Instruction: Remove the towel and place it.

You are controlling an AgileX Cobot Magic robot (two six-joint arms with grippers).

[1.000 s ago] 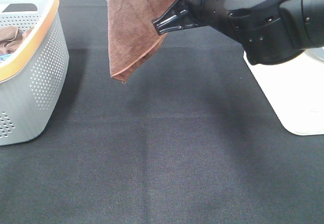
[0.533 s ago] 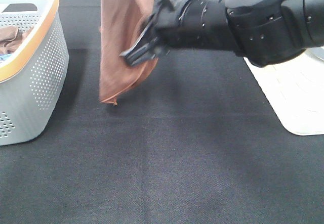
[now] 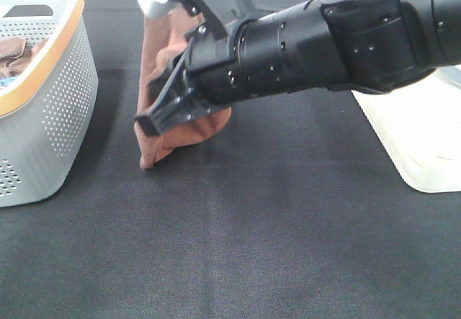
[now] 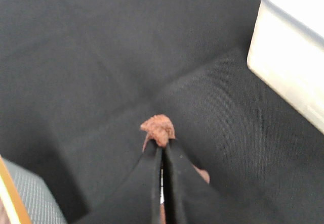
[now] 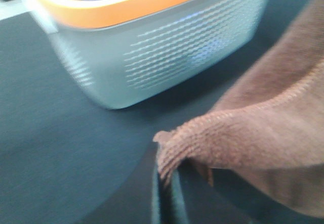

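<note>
The rust-brown towel (image 3: 160, 52) hangs in the exterior view to the right of the basket, and its lowest fold hangs above the black table. My right gripper (image 3: 153, 123) reaches across from the right and is shut on the towel's lower part. In the right wrist view the gripper (image 5: 164, 181) pinches the stitched hem of the towel (image 5: 263, 138). My left gripper (image 4: 161, 148) is shut on a bunched corner of the towel (image 4: 158, 127) and holds it from above. Only a pale part of that gripper shows at the exterior view's top edge. A bit of the white tag shows between the fingers in the left wrist view.
A grey perforated basket (image 3: 50, 103) with an orange rim stands at the left and holds a darker brown cloth (image 3: 14, 54). It also shows in the right wrist view (image 5: 167, 47). A white container (image 3: 425, 139) stands at the right; it also shows in the left wrist view (image 4: 293, 57). A black cloth covers the table.
My right arm has swung left and down with the towel's lower part. The towel has come down and its bottom now hangs above the table nearer the basket.
</note>
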